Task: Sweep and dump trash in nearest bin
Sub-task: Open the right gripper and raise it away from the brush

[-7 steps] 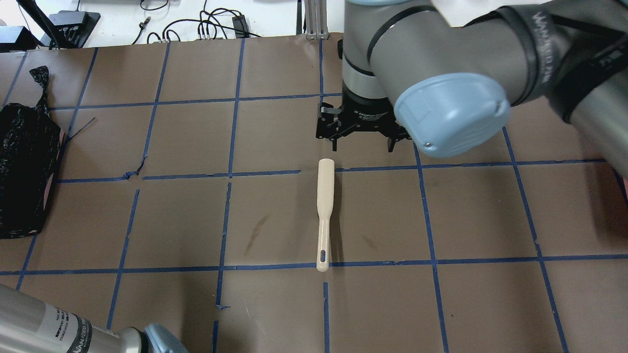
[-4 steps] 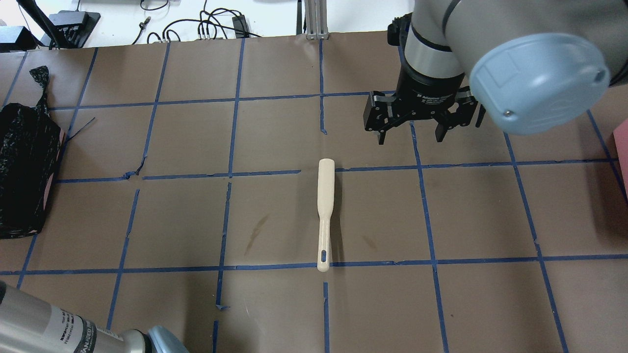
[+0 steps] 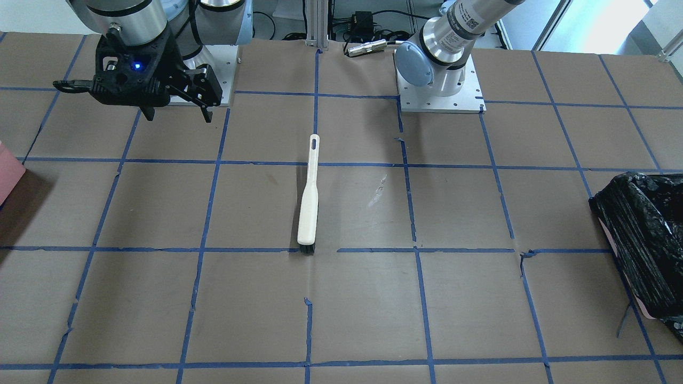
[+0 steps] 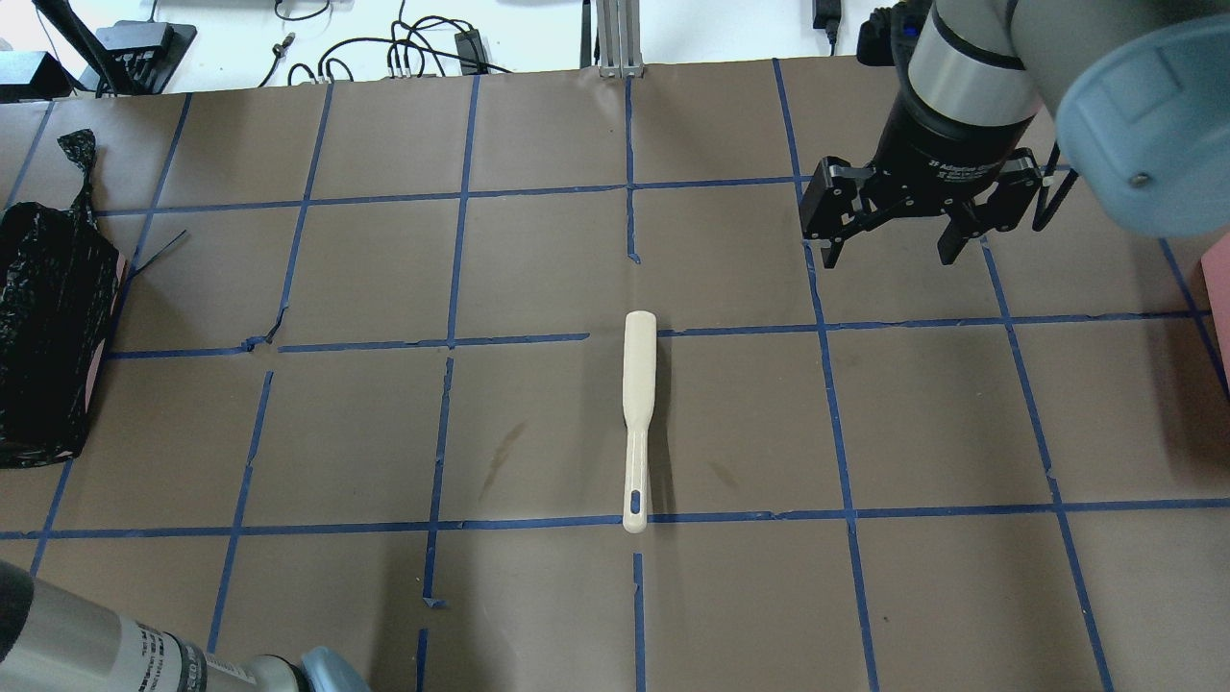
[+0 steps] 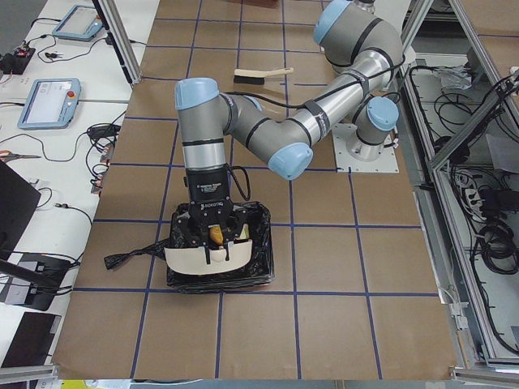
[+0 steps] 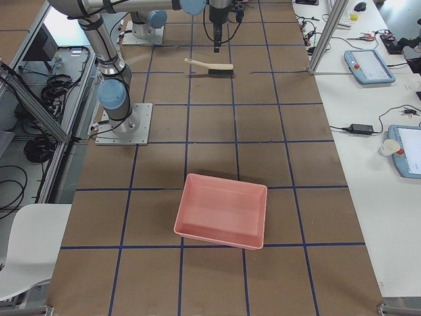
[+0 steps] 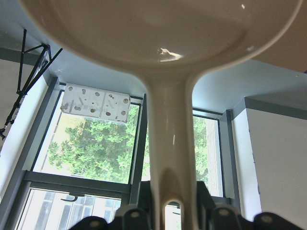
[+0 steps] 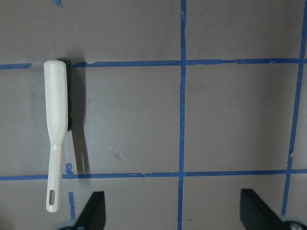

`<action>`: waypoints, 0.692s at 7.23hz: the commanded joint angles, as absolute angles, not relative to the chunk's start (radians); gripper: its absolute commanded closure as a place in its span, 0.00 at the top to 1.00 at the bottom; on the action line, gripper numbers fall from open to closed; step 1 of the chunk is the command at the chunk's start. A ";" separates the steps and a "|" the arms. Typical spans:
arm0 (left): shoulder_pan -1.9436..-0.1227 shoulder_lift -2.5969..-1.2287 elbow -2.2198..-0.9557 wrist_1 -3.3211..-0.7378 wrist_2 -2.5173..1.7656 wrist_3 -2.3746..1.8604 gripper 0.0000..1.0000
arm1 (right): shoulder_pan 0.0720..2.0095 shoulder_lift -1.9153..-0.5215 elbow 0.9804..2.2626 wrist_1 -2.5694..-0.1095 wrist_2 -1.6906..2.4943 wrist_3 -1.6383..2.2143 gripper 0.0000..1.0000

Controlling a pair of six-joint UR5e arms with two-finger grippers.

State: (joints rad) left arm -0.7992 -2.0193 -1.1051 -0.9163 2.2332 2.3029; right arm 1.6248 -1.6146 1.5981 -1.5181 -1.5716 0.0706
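Note:
My left gripper (image 7: pixel 170 215) is shut on the handle of a cream dustpan (image 7: pixel 158 28). In the exterior left view the dustpan (image 5: pixel 207 259) is held tipped over the bin (image 5: pixel 261 243), which is lined with a black bag. An orange-brown piece of trash (image 5: pixel 215 234) shows between pan and bag; a pale yellow piece shows too. The bin also shows in the overhead view (image 4: pixel 43 327) and the front view (image 3: pixel 640 240). My right gripper (image 4: pixel 891 258) is open and empty, hovering right of and beyond the brush (image 4: pixel 637 423); it shows too in the front view (image 3: pixel 178 116).
The cream brush lies alone mid-table, bristle head away from the robot (image 3: pixel 308 208), and shows in the right wrist view (image 8: pixel 56 129). A plain pink box (image 6: pixel 222 209) stands at the table's right end. Blue tape lines cross the brown table cover.
My right gripper has moved from just beyond the brush head off to the right and a little farther back, still open. The brush has not moved.

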 commanded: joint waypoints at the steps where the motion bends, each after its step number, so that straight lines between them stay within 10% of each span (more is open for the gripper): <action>1: -0.903 -1.987 -1.111 -0.942 2.230 2.228 0.00 | 1.605 -1.615 1.598 -1.526 -1.571 0.057 0.99; 5: -0.995 -1.985 -1.111 -1.164 2.093 1.871 0.00 | 1.569 -1.612 1.563 -1.523 -1.559 0.032 1.00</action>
